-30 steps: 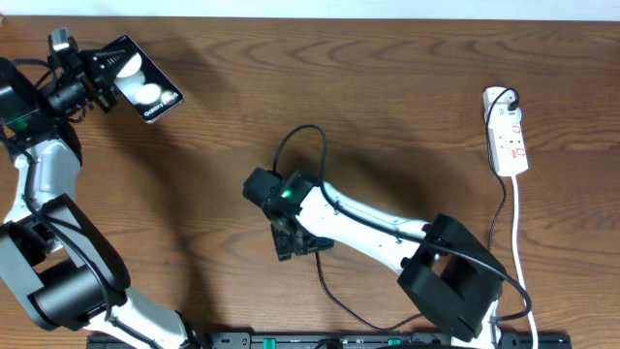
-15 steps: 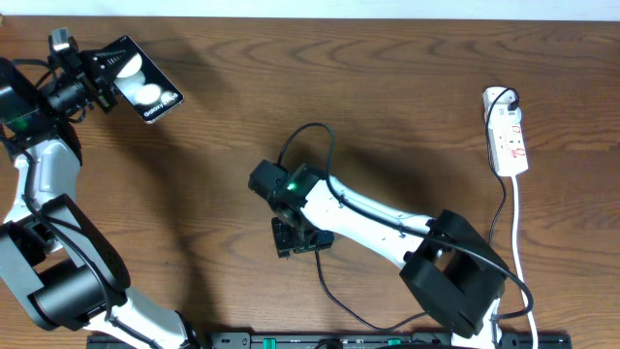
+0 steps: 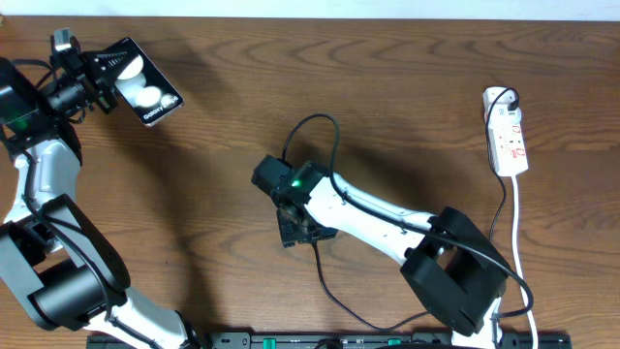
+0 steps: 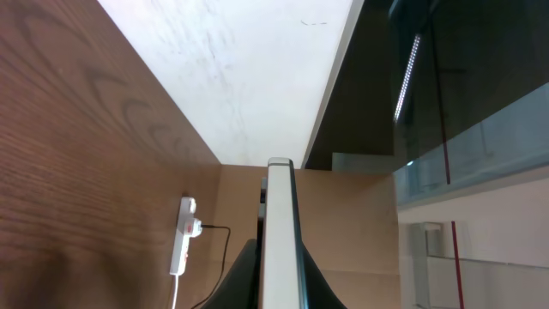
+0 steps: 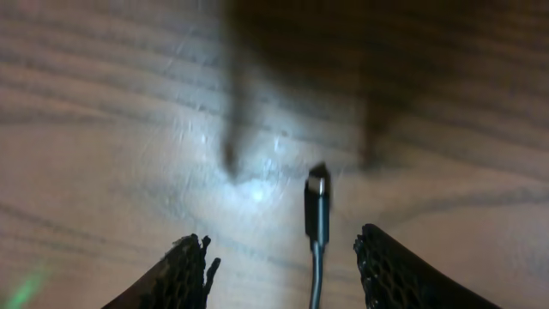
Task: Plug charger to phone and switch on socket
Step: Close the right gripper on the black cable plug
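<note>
My left gripper is raised at the far left and shut on the phone, a black slab with two white circles on its face. In the left wrist view the phone stands edge-on between the two dark fingers. The charger's black cable lies on the table between my right gripper and the front edge. In the right wrist view the plug tip lies flat on the wood between the mesh fingertips, nearer the right one and touching neither; that gripper is open. The socket lies at the far right.
The strip's white cord runs down the right side toward the front edge, with a black cable beside it. The socket also shows far off in the left wrist view. The right arm's black base link fills the front right.
The right gripper has shifted a little to the right and away from the front edge, and the cable loop above it has grown taller. The left arm and phone have not moved.
</note>
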Motion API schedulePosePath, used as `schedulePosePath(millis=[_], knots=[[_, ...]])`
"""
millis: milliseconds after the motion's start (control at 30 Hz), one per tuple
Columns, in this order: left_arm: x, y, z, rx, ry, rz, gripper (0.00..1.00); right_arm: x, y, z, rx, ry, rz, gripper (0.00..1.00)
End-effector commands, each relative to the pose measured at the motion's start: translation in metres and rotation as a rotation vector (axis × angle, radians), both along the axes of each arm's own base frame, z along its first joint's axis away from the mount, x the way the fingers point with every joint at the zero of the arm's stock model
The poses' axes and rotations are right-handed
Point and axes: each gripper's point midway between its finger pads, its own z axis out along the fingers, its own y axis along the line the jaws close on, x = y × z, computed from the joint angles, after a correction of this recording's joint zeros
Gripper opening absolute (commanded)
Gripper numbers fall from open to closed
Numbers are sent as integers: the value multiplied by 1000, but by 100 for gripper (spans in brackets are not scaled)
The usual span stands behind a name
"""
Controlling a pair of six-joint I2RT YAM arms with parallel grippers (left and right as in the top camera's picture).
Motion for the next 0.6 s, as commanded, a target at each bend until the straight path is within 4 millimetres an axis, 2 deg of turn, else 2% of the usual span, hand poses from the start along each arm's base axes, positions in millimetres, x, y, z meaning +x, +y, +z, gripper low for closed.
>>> schedulePosePath(millis=[0, 267, 367, 567], knots=[[-6, -3, 17, 32, -54, -25, 8, 1, -9, -10, -38, -17, -26, 55], [-5, -2, 17, 36, -58, -13, 8, -21, -13, -23, -59, 32, -69, 53], [-3, -1, 17, 43, -64, -2, 7, -25, -11, -23, -49, 52, -68, 45], [-3, -1, 17, 43, -64, -2, 7, -31, -9, -35, -11, 80, -70, 44]])
